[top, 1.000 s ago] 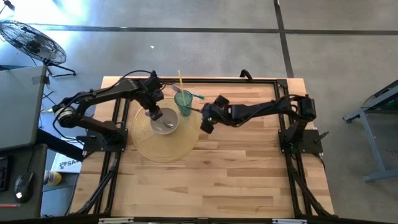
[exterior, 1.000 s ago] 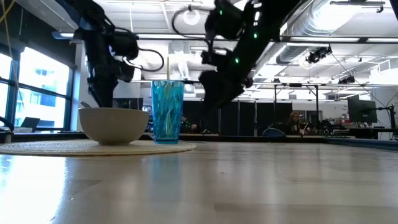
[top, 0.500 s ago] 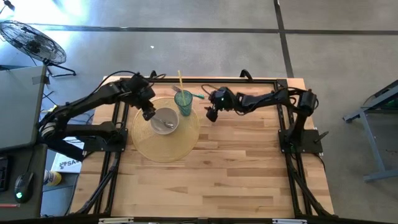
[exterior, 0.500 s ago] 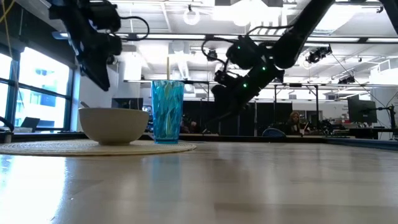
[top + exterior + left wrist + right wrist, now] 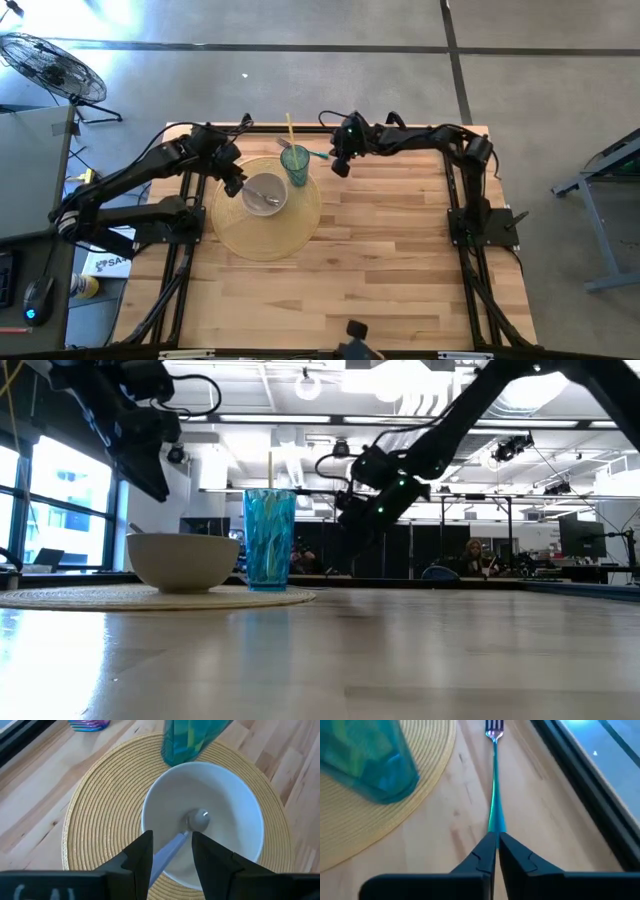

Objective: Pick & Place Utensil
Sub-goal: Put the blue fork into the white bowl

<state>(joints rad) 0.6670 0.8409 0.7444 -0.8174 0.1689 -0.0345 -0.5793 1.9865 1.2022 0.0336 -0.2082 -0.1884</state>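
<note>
A fork (image 5: 494, 780) with a teal handle lies flat on the wood near the table's far edge, right of the teal cup (image 5: 296, 165). My right gripper (image 5: 497, 840) is shut at the handle's near end. The cup and a white bowl (image 5: 263, 181) stand on a round straw placemat (image 5: 250, 235). A spoon (image 5: 199, 818) lies in the bowl, its handle leaning on the rim. My left gripper (image 5: 170, 852) hangs open above the bowl's left side and holds nothing. My right gripper is at the free end of the fork's handle (image 5: 495, 826), with nothing between its two fingertips. The fingers slant down from the table's right and lie along the fork. The fork lies flat on the table, its tines (image 5: 493, 731) pointing away from the gripper.
A yellow straw (image 5: 290, 128) stands in the cup. A purple-tinted utensil (image 5: 90, 724) lies on the wood just beyond the placemat. The black frame rail (image 5: 580, 780) runs close along the fork at the far edge. Bare wood spreads over the near half of the table.
My right gripper has swung from beside the bowl toward the table's far edge, sunk to the fork's handle and shut there. My left gripper has risen and drawn back from the bowl toward the table's left edge. The spoon has stayed in the bowl.
</note>
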